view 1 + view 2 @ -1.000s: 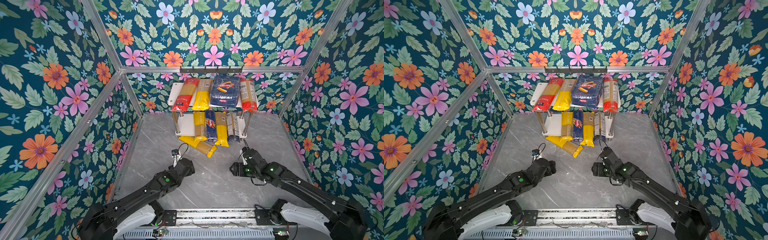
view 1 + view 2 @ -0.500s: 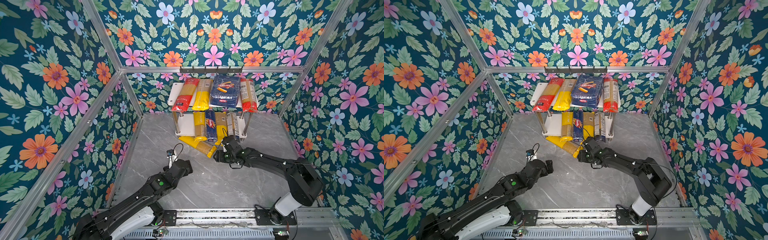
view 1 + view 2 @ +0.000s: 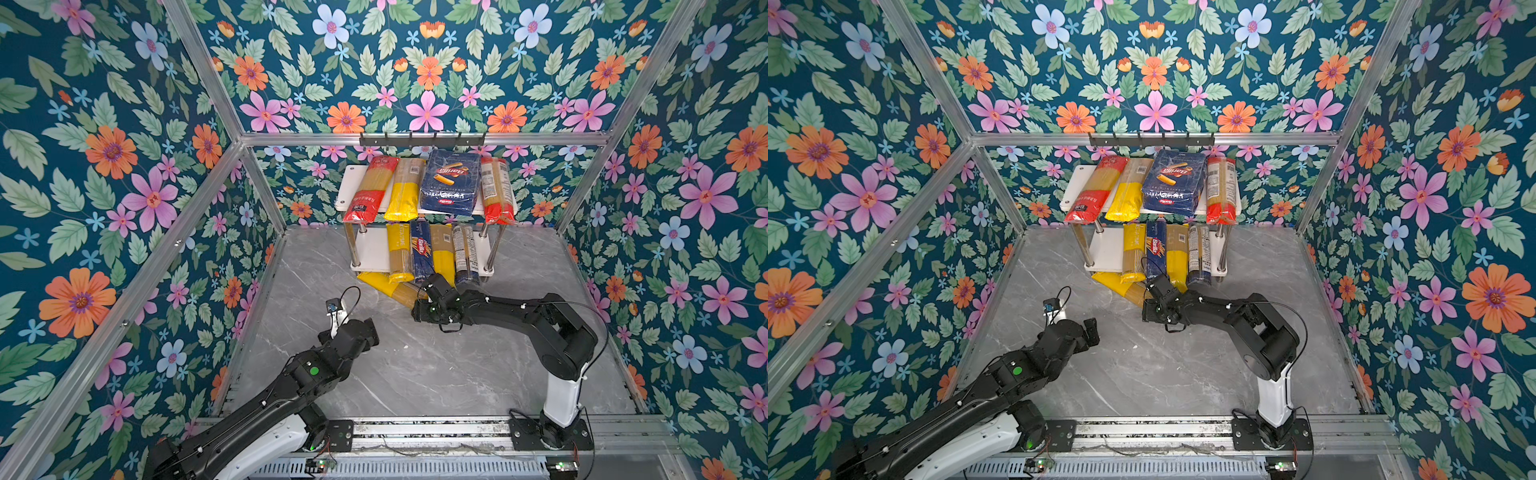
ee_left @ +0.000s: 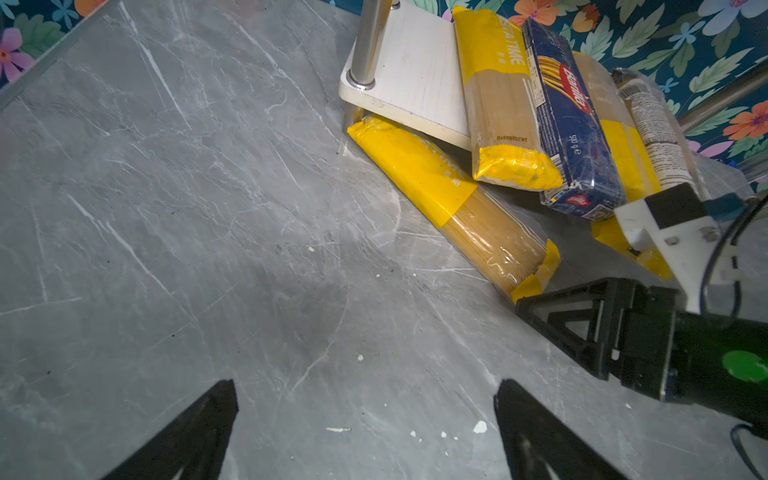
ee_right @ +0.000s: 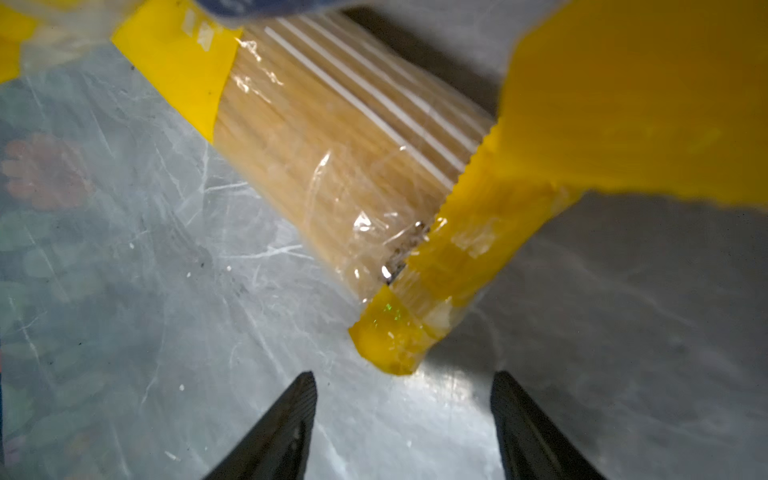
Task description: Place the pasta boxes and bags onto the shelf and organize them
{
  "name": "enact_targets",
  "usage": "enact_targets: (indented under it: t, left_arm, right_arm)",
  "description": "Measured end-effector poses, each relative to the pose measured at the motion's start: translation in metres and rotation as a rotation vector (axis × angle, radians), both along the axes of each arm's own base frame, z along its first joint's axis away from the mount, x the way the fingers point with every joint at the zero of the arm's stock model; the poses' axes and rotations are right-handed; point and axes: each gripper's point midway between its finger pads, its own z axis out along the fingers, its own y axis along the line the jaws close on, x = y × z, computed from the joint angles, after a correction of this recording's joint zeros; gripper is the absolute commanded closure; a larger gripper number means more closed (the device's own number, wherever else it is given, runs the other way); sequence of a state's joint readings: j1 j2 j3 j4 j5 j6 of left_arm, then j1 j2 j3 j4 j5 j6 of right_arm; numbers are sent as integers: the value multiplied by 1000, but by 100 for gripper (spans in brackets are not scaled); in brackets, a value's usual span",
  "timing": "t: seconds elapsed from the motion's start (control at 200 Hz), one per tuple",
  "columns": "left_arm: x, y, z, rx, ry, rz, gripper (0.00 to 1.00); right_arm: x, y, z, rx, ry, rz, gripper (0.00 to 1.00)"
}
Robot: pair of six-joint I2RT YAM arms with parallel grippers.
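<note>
Right hand (image 5: 403, 376), spread and empty, sits just short of yellow-ended spaghetti bag (image 5: 332, 166).

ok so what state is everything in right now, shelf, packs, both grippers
shelf, upright, four packs on each board
rigatoni pack, flat on the top board
spaghetti box, on the lower board, overhanging its front edge
loose spaghetti bag, lying on the table, far end under the shelf
left gripper, open, empty, above the table
right gripper, open, empty, at the loose spaghetti bag's near end
</note>
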State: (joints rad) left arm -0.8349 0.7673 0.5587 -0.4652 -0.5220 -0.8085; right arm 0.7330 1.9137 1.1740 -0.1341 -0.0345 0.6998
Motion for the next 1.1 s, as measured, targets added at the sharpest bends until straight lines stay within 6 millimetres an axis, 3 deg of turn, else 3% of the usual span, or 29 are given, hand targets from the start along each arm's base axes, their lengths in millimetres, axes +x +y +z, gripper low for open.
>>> enact_targets:
  t: [0.36, 0.685, 1.105]
  left_arm:
    - [3, 6, 2, 29, -6, 9, 0]
    - [5, 11, 0, 49, -3, 16, 0]
    - [2, 14, -2, 43, -5, 14, 0]
  right_arm:
    - [15, 8, -4, -2, -27, -17, 35]
    - [14, 7, -7, -15, -12, -16, 59]
    - [-10, 17, -6, 2, 33, 22, 82]
